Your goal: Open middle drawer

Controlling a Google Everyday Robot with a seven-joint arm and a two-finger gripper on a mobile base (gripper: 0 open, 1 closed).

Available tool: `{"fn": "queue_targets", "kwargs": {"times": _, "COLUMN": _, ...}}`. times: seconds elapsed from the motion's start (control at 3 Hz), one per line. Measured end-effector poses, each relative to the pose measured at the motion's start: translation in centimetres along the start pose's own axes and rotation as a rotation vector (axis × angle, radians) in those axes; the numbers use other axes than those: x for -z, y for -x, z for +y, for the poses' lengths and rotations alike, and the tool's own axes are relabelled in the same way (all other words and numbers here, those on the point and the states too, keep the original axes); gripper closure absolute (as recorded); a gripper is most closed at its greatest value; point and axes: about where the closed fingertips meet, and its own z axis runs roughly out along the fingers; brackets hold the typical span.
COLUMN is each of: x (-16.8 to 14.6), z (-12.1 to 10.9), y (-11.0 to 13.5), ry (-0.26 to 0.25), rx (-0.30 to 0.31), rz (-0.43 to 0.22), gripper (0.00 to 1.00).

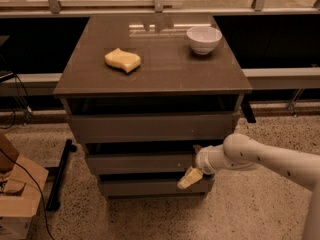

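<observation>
**Middle drawer (140, 162): to be gripped at its right end and drawn straight out**

The middle drawer is seen as the second of three fronts in the cabinet, apparently shut or nearly so, with a dark gap along its upper edge. The claw (191, 174) is placed at its right end, close against the front's right corner. It is fully open. No handle is seen, so a hold is probably best taken on the front's edge through the gap. The pull should be kept level and straight out from the cabinet, so that the drawer is not twisted on its runners. Directly above it sits the taller top drawer (150, 128) and directly below it the bottom drawer (145, 186), neither of which should be caught. Higher above, on the counter (165, 74), a yellow sponge (122, 60) and a white bowl (204, 39) are set, so a gentle pull is advised.
</observation>
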Motion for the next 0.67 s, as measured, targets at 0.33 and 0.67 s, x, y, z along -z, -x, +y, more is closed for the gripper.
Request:
{"fn": "queue_targets", "kwargs": {"times": 0.33, "x": -1.6, "z": -2.2, "y": 0.2, "ry": 0.013, "rx": -0.005, "rz": -0.018, "gripper": 0.0}}
{"fn": "queue_targets", "kwargs": {"times": 0.67, "x": -3.7, "z": -4.1, "y": -0.2, "ry": 0.04, "rx": -0.034, "rz": -0.027, "gripper": 0.0}}
